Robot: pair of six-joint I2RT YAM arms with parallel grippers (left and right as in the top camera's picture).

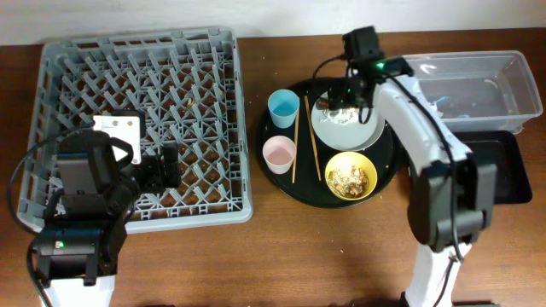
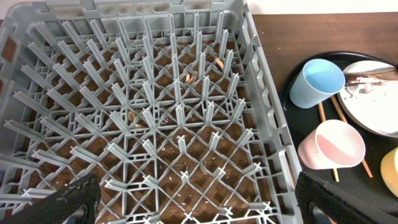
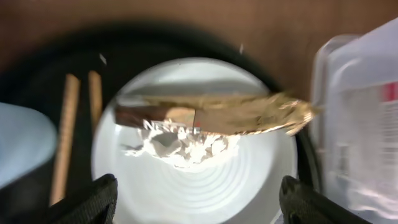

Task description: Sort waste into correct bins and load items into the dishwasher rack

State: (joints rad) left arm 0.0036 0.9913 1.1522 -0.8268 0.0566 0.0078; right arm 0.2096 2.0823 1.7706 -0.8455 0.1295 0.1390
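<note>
The pale plate [image 1: 351,128] lies on the round black tray [image 1: 286,181] with a brown-gold wrapper [image 3: 217,115] and crumpled white tissue [image 3: 180,146] on it. My right gripper [image 1: 345,95] hovers open just above the plate [image 3: 193,186], its fingers at both sides. A yellow bowl [image 1: 351,176] holds tan food scraps. A blue cup [image 1: 283,107], a pink cup [image 1: 279,154] and chopsticks [image 1: 299,149] lie on the tray's left. My left gripper [image 1: 169,164] is open and empty over the grey rack [image 1: 136,85], near its front edge [image 2: 186,205].
The clear tub [image 1: 478,85] stands at the back right with the shallow black tray [image 1: 503,170] in front of it. The right arm's base stands at the front right. Small crumbs lie under the rack grid [image 2: 193,78].
</note>
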